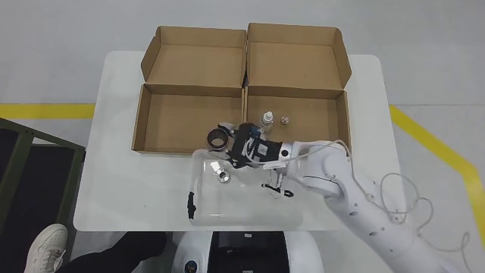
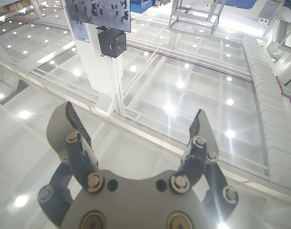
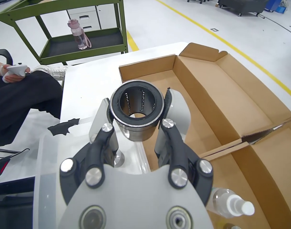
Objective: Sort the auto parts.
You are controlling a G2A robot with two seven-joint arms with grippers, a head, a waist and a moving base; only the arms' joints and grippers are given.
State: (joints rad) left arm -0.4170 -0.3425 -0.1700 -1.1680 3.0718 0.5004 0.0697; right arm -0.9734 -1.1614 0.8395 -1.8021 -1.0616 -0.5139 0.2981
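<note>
A linear bearing (image 3: 136,125) is clamped across its steel barrel by the right pincer (image 3: 137,103). The jaws are closed only as far as the barrel allows. The open bore, lined with ball tracks, is turned toward the wrist camera. The pincer is held over the near wall of the left cardboard box (image 1: 174,125), with the box floor just ahead of it. The clear plastic tray (image 1: 250,206) sits just behind and below. A small metal part (image 1: 221,174) lies in that tray behind the pincer. A spray bottle (image 1: 266,118) is seen in the right cardboard box (image 1: 318,125), off to the pincer's side.

The step in hand is judged to be the placing of the bearing in the left box. The wall should be cleared fully before any lowering. The bearing should be brought close to the floor before release, since a round barrel can be expected to roll if dropped. It is best set down on an end face.

The left pincer (image 2: 134,110) is spread wide with nothing held, and is pointed at the ceiling.
</note>
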